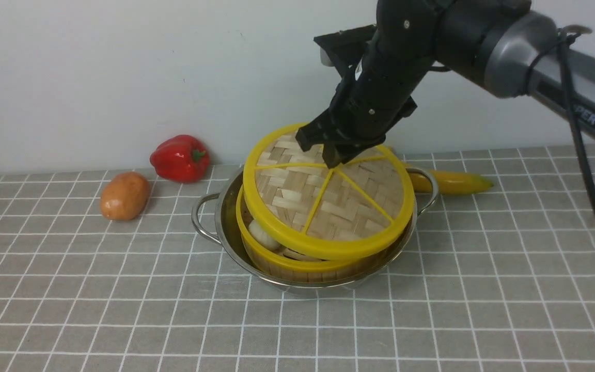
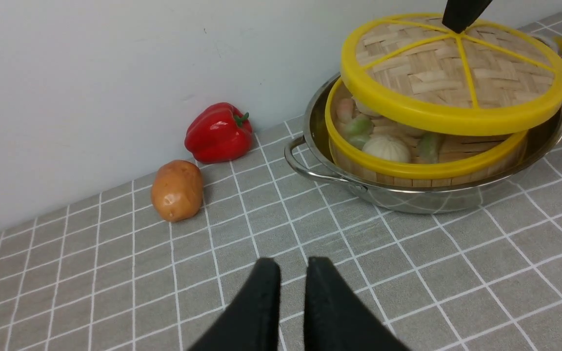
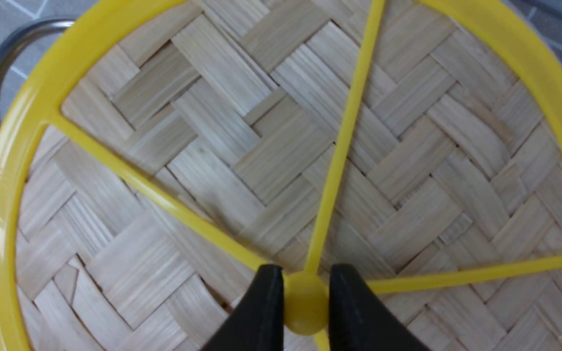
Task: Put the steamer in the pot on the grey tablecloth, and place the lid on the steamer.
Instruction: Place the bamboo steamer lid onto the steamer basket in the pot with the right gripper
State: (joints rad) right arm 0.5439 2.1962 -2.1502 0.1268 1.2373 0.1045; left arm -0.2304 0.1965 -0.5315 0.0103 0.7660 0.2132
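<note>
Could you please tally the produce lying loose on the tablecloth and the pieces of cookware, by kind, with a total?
Produce: 3 (red bell pepper, potato, banana)
Cookware: 3 (pot, steamer, lid)
Total: 6

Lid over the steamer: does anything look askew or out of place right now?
Yes. The lid, gripped by its knob in the right claw, hangs tilted over the steamer, not seated; a gap on the robot's left leaves food showing. The pot looks fine.
</note>
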